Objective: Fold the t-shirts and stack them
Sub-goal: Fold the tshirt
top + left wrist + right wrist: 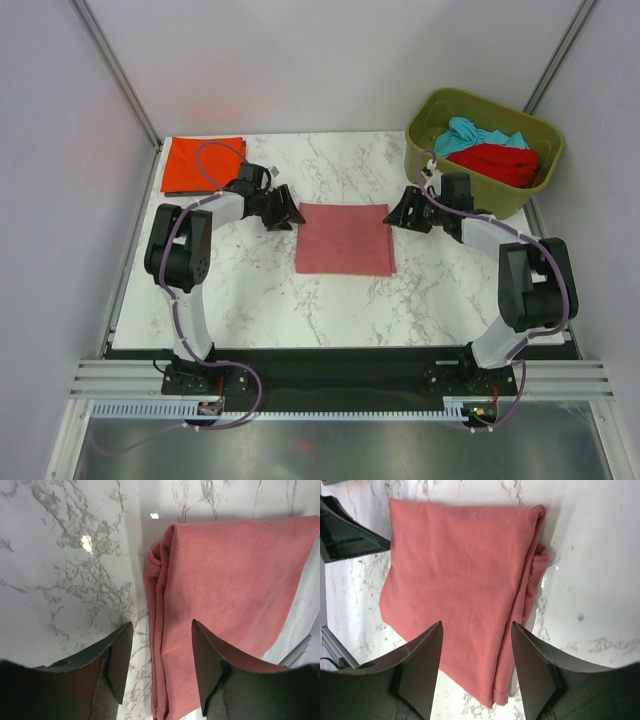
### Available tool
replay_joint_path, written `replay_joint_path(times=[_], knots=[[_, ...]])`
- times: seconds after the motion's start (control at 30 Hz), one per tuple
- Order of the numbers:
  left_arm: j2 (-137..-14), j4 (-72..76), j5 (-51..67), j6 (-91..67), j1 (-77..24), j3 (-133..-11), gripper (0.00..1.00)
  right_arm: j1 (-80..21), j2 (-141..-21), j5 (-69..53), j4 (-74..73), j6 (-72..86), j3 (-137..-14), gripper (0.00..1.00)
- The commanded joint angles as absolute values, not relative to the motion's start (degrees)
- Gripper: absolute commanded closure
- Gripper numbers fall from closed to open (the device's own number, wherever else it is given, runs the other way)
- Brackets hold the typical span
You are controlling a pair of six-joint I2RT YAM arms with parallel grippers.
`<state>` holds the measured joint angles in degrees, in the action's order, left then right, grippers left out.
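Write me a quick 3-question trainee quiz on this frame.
1. True or false: the left claw and right claw both stand open, neither holding the folded pink t-shirt.
2. Where does the orange-red t-shirt lie? A: in the bin. B: folded at the far-left corner of the table. C: on top of the pink one.
3. Fill in: the olive-green bin holds a teal t-shirt and a ___ one.

Key: 1 true. 2 B. 3 red; the red t-shirt lies beside the teal one.
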<state>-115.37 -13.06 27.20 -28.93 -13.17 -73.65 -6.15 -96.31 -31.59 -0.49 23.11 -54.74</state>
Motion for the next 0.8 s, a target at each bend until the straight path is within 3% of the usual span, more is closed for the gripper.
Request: replay_joint_path(times=[0.0, 0.4, 0.6, 0.7, 0.73, 0.77], knots=[[-117.94, -11.51, 25.66, -25.4, -13.45, -73.74, 0.42, -6.15, -90.63, -31.29, 0.44, 23.73, -50.98, 0.35], [-121.64, -9.84, 22.59, -25.05, -15.55, -73.92, 0.44, -6.15, -82.0, -30.59, 0.18, 23.38, -47.81, 0.34], [-120.94, -9.93, 19.96, -25.75, -16.7, -73.3, 0.5, -6.15, -81.13, -30.67, 0.18, 23.47, -47.9, 0.34], [-120.94, -9.93, 18.46, -26.54, -17.49, -73.39, 0.64, -6.24, -80.51, -30.67, -1.31, 23.64, -47.81, 0.34], [-121.2, -10.11, 18.11, -26.46, -17.75, -73.82, 0.77, -6.15, -80.42, -30.76, -1.32, 23.64, -47.81, 0.34], [-121.29, -10.63, 17.24, -26.54, -17.93, -74.09, 0.83, -6.15, -80.16, -30.76, -1.41, 23.64, -47.73, 0.34]])
